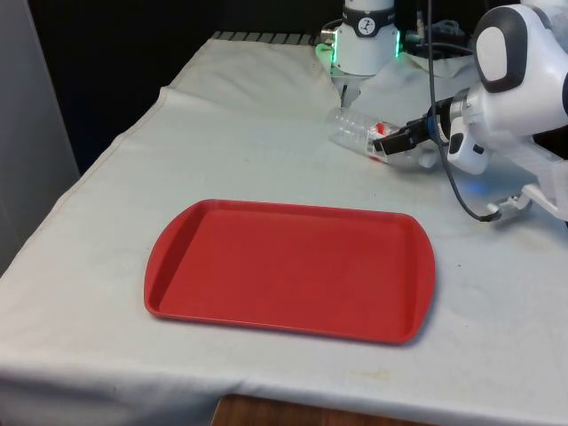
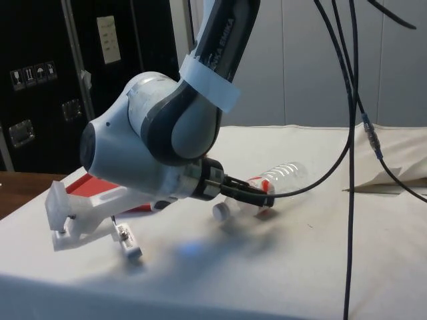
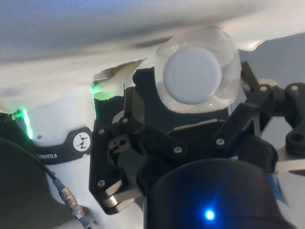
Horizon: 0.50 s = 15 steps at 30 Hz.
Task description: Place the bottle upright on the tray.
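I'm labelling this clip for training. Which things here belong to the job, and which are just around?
Part of the job:
- clear plastic bottle, lying on its side on the cloth, white cap facing the wrist camera
- red tray, with nothing on it
- claw, around the bottle

Just around:
- white tablecloth
- black cables

Robot arm (image 2: 153,137): white rounded shells with dark grey joint bands; pale lettering down one dark link. Base (image 1: 364,40): white, black emblem, green lights at both sides. Gripper (image 1: 390,139): black, linked finger bars with silver screws. Black cables (image 2: 350,133) alongside, one with a metal connector.
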Available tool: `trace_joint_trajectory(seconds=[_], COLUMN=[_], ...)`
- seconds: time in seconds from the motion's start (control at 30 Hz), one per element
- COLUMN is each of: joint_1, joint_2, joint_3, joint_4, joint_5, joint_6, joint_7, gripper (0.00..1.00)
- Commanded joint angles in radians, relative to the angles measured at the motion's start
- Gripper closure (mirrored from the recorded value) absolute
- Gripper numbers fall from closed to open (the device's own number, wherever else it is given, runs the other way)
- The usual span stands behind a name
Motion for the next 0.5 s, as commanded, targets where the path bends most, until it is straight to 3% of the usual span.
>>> trace_joint_trajectory(seconds=[0.0,0.47], joint_1=[0.001,-0.003], joint_2=[0.0,-0.005], joint_3=[0.0,-0.001], joint_4=[0.0,-0.013], joint_5=[-0.004,-0.004], joint_6=[0.01,0.068], joint_7=[0.005,0.018], gripper=[0.0,0.0])
